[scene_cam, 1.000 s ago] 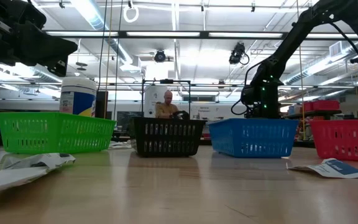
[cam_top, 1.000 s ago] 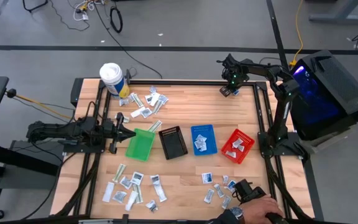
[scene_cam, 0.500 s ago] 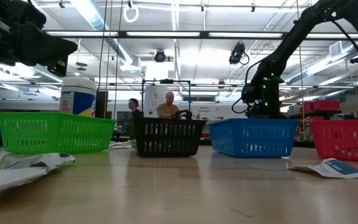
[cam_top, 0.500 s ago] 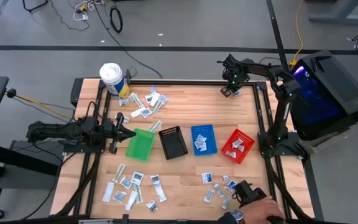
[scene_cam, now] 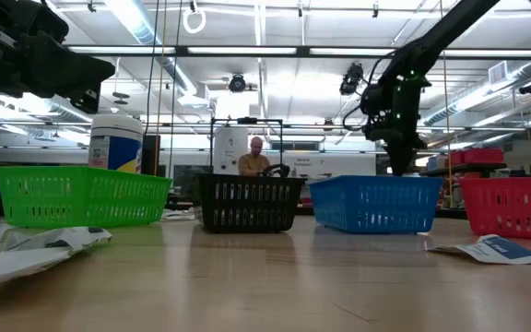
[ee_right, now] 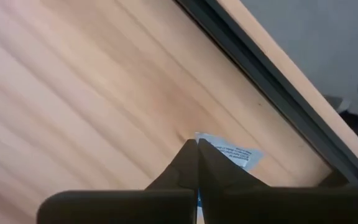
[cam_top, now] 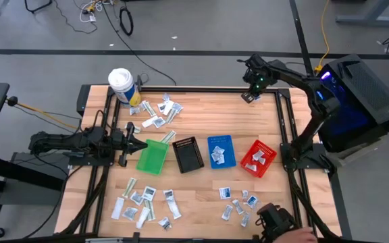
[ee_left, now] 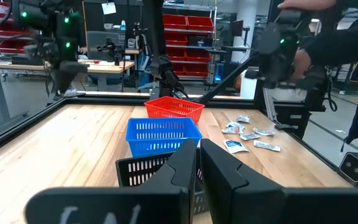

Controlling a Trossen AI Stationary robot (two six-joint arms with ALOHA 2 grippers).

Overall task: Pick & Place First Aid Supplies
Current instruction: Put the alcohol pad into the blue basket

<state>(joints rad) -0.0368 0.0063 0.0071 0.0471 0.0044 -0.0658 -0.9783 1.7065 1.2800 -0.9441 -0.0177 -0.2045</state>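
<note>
My right gripper (cam_top: 248, 96) hangs over the table's far right corner, pointing down, shut on a small white printed sachet (ee_right: 230, 152); the low view shows it (scene_cam: 402, 159) above and behind the blue bin (scene_cam: 376, 204). My left gripper (cam_top: 140, 144) waits shut and level at the table's left, beside the green bin (cam_top: 152, 156); its fingers (ee_left: 219, 171) are together. More first aid supplies lie flat on the table in heaps at the far left (cam_top: 155, 113), near left (cam_top: 144, 202) and near right (cam_top: 238, 202). My right gripper pinches the sachet between its two fingers, coming from above and pointing down. The sachet's printed end (ee_right: 241, 154) sticks out past the fingertips (ee_right: 188, 163). It is lifted clear of the wood. The fingers hide the part they are on.
A black bin (cam_top: 188, 154), a blue bin (cam_top: 221, 151) and a red bin (cam_top: 258, 158) stand in a row mid-table, the last two with sachets inside. A white tub (cam_top: 121, 84) stands at the far left corner. A person's hand with a dark device (cam_top: 275, 221) is at the near right edge.
My right gripper has risen from the table at the far right corner, its arm straightening upward. The person's hand at the near right edge has drawn back toward the near edge.
</note>
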